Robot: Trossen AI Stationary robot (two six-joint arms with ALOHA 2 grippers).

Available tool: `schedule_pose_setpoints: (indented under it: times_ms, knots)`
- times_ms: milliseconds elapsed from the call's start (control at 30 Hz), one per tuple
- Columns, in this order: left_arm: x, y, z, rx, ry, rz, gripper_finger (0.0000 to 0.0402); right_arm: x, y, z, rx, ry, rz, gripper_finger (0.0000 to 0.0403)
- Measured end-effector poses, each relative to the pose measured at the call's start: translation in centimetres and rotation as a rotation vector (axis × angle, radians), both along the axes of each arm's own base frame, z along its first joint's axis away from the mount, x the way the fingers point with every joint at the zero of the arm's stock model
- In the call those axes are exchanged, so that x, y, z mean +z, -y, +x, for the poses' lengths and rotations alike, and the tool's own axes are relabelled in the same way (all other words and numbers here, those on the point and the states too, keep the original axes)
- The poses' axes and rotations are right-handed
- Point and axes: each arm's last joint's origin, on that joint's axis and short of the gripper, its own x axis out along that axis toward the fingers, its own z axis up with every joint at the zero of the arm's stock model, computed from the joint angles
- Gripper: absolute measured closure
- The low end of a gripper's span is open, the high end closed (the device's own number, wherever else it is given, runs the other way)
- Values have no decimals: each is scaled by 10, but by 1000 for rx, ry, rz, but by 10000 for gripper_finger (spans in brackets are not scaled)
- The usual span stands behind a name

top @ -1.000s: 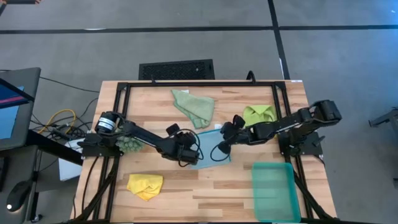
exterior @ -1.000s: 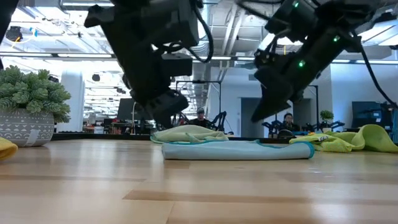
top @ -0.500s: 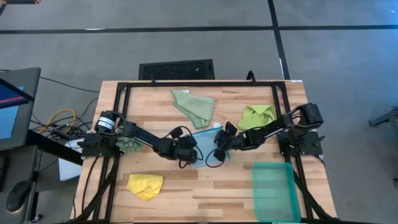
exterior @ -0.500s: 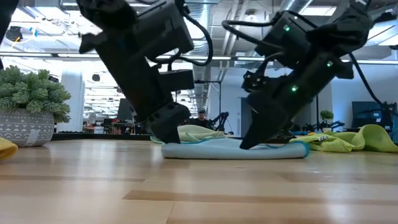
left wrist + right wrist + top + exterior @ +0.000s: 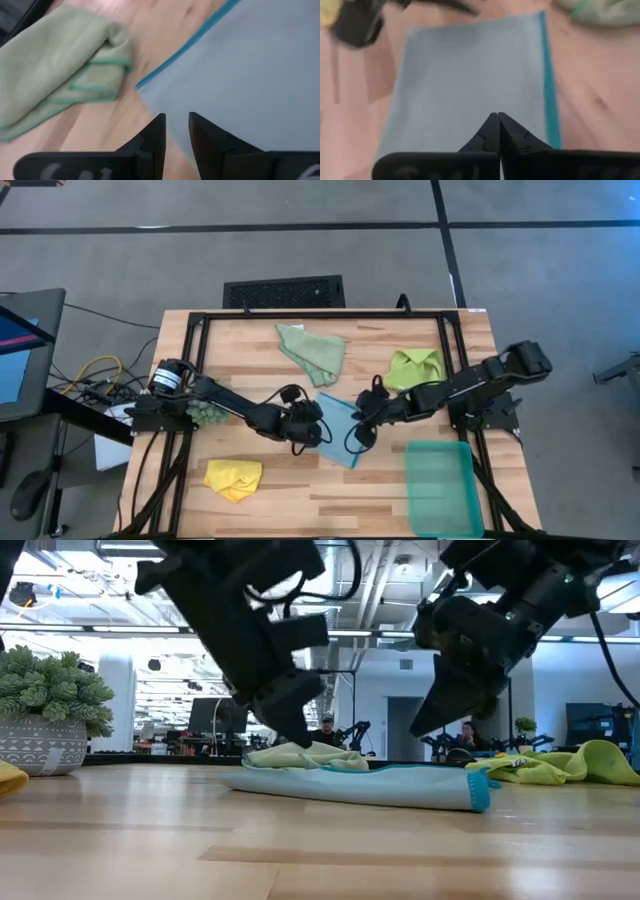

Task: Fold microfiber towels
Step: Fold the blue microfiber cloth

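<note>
Wooden table (image 5: pixel 250 355) fills the overhead view, both arms meeting at its middle. Right gripper (image 5: pixel 498 131) hangs above the light blue towel (image 5: pixel 338 418) with fingers pressed together, gripping nothing (its wrist camera shows this; from overhead you cannot tell). Left gripper (image 5: pixel 176 131) sits at the towel's other edge, fingers narrowly apart. Low down, the towel lies folded flat. Pale sage towel (image 5: pixel 312 350), lime towel (image 5: pixel 416 364) and yellow towel (image 5: pixel 233 478) lie apart.
</note>
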Motion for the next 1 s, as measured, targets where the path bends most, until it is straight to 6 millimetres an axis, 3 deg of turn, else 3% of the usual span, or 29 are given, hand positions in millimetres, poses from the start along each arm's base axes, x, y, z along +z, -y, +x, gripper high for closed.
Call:
schedule_pose_setpoints:
  times_ms: [200,400,500,700,867,1000]
  knots:
    - [1,4,1,-22,8,-59,324,-11,-8,-8,45,-105,-86,380]
    - [-5,12,2,-170,-63,-290,324,-37,-10,-6,62,-219,-118,358]
    - [-10,10,-2,-178,-88,-241,324,-38,-4,-9,11,-279,-103,361]
    - [-6,-5,-2,14,-20,57,324,-22,-9,-21,14,-301,85,383]
    - [8,7,4,-25,2,62,324,11,-18,-20,-10,-119,28,394]
    - [19,25,10,-157,4,-62,324,16,-18,-18,-31,-46,-96,391]
